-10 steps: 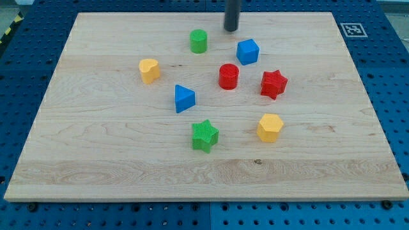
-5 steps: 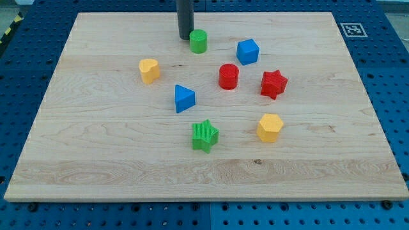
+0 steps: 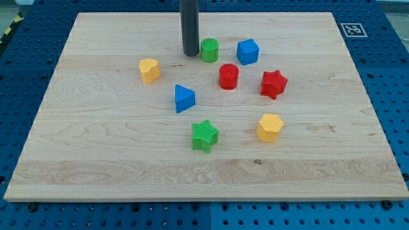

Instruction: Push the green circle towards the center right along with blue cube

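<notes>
Nearest me on the desk point(image 3: 96, 191) sit a green star point(image 3: 204, 135) and a yellow block point(image 3: 270, 127). Farther back, my tip point(image 3: 190, 53) rests at the green circle's point(image 3: 209, 50) nine o'clock, just beside it. The blue cube point(image 3: 248, 51) waits near its three o'clock, apart. No pincer exists. I judge the push barely begun.

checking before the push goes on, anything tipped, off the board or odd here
Nothing stands out. All eight blocks sit upright on the board; my tip is just left of the green circle.
</notes>
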`<state>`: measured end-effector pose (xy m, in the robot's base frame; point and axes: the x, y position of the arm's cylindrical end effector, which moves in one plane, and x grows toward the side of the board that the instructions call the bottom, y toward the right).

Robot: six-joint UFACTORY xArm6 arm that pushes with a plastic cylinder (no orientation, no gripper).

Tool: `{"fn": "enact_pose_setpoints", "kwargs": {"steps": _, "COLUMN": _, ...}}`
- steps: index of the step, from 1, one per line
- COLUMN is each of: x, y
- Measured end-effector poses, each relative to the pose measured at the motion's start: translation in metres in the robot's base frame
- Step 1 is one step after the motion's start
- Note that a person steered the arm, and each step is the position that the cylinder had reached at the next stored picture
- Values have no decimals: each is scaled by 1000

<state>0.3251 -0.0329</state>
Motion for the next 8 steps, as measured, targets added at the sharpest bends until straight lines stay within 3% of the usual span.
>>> {"fn": "enact_pose_setpoints", "kwargs": {"steps": 4, "x": 13, "y": 3}}
{"fn": "enact_pose_setpoints", "kwargs": {"steps": 6, "x": -6, "y": 11}}
{"fn": "enact_pose_setpoints", "kwargs": {"steps": 8, "x": -20, "y": 55}}
